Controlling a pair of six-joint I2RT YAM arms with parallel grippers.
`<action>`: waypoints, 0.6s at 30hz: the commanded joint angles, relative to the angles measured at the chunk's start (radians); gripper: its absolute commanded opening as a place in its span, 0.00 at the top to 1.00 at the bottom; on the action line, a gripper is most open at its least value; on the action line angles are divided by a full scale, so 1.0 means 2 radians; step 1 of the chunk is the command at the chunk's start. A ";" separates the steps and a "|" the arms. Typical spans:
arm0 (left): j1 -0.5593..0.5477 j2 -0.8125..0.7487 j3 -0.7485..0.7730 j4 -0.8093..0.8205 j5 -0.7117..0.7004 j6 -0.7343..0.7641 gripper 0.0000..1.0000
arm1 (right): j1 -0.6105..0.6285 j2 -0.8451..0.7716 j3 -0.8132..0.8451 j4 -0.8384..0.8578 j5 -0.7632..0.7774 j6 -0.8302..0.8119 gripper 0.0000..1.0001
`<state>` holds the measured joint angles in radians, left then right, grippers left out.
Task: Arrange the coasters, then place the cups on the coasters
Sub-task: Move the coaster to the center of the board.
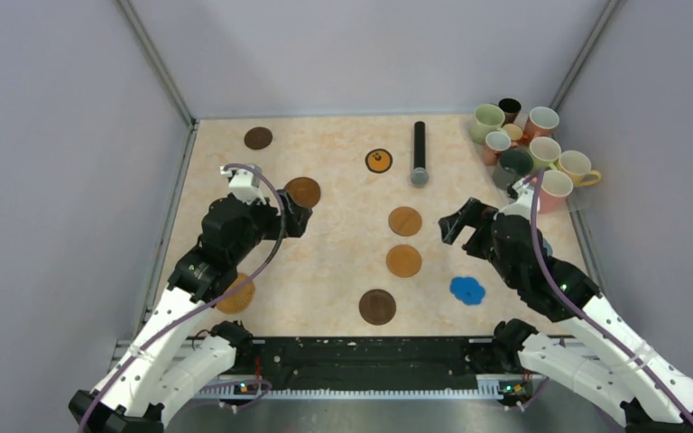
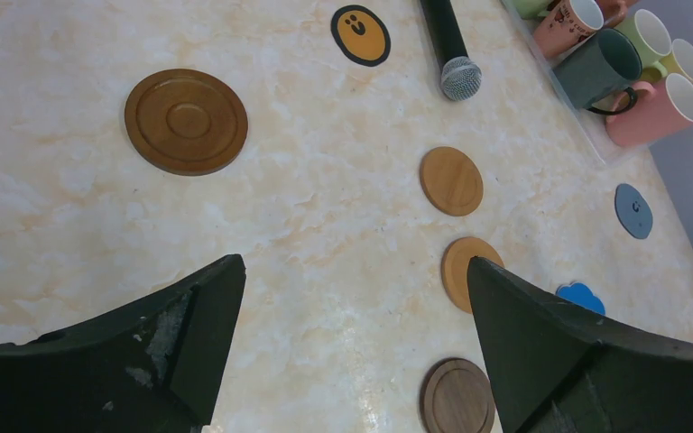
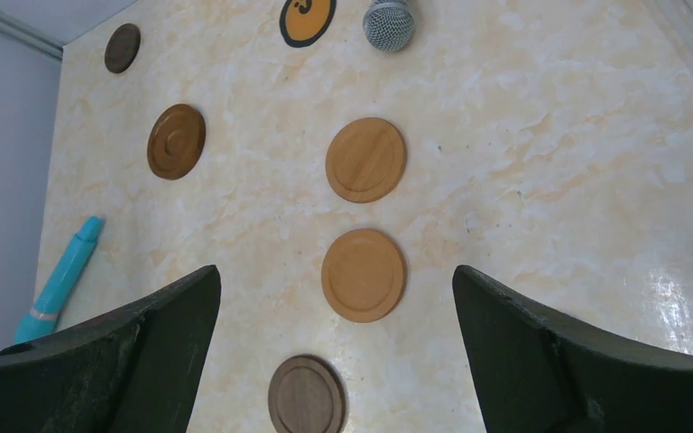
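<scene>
Top external: hovering over scattered coasters [image 1: 405,221], left gripper [image 1: 296,219] and right gripper [image 1: 454,225] spread wide, empty. Arranging stage, likely; cups [image 1: 544,150] bunched at far-right corner. Next: pinching one thin disc.

I work in what looks like a robotics lab test cell: my marble-patterned bench [image 1: 343,262] is closed in on three sides by plain grey panels [image 1: 45,180] held in metal frame posts [image 1: 155,63], and my two arms [image 1: 167,320] are bolted to a black rail [image 1: 361,356] at its near edge.

nine coasters [image 1: 405,221], nine cups [image 1: 485,122], one microphone [image 1: 420,153], one teal pen [image 3: 59,280].
</scene>
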<state>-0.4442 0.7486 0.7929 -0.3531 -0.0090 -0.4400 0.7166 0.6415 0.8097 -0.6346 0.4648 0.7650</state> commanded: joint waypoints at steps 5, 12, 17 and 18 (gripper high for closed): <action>-0.001 -0.007 0.013 0.018 0.002 -0.004 0.01 | -0.003 -0.013 0.003 0.000 0.018 0.011 0.01; -0.001 -0.007 0.011 0.018 0.002 -0.005 0.01 | -0.003 -0.013 0.001 -0.001 0.011 0.006 0.01; -0.001 -0.006 0.011 0.018 0.017 -0.004 0.02 | -0.003 -0.015 0.000 -0.006 0.013 0.007 0.02; -0.001 -0.007 0.010 0.018 0.018 -0.004 0.02 | -0.003 -0.017 -0.002 -0.005 0.014 0.011 0.02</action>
<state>-0.4442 0.7486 0.7929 -0.3531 0.0097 -0.4438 0.7166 0.6216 0.8097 -0.6476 0.4751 0.7795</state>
